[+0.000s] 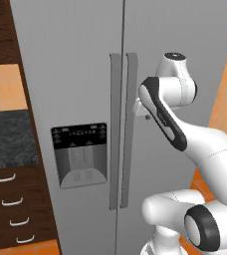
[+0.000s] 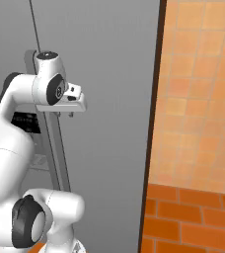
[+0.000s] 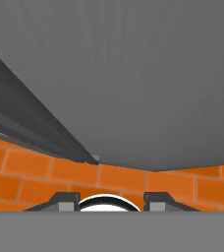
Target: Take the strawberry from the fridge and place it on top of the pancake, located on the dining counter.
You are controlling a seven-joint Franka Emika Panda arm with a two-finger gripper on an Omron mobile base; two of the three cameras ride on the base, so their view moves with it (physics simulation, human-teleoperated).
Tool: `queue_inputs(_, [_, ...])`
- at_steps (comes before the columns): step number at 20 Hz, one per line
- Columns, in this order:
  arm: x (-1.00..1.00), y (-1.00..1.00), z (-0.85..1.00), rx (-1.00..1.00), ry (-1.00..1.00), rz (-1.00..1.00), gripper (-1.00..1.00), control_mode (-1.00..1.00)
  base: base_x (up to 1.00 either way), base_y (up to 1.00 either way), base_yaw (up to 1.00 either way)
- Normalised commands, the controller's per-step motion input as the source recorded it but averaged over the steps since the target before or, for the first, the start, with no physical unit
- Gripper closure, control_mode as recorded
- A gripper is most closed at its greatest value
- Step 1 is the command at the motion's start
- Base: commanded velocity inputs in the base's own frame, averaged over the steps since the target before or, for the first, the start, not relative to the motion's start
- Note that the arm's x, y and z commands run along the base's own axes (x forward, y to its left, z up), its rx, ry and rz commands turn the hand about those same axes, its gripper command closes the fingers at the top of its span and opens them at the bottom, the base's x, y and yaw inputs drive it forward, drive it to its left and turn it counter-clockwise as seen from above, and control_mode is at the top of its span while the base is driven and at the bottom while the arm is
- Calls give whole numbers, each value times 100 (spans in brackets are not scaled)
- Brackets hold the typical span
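Fridge doors sitting shut, 2 handles side by side. Gripper hanging beside right handle, fingers parted, gripping nothing.

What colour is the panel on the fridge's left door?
Black, on the grey fridge; the panel shows best in the left base view.
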Motion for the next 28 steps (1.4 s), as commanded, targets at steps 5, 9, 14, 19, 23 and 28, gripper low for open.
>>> queue_inputs(5, [0, 0, 0, 0, 0, 0, -100, 100, -8, 0, 0])
queue_inputs(9, [0, 0, 0, 0, 0, 0, -100, 100, -64, 2, 0])
queue_inputs(14, [0, 0, 0, 0, 0, 0, -100, 100, -30, 48, 0])
queue_inputs(19, [0, 0, 0, 0, 0, 0, -100, 100, 0, 55, 0])
queue_inputs(23, [0, 0, 0, 0, 0, 0, -100, 100, -14, 19, -2])
queue_inputs(28, [0, 0, 0, 0, 0, 0, -100, 100, -53, -21, -11])
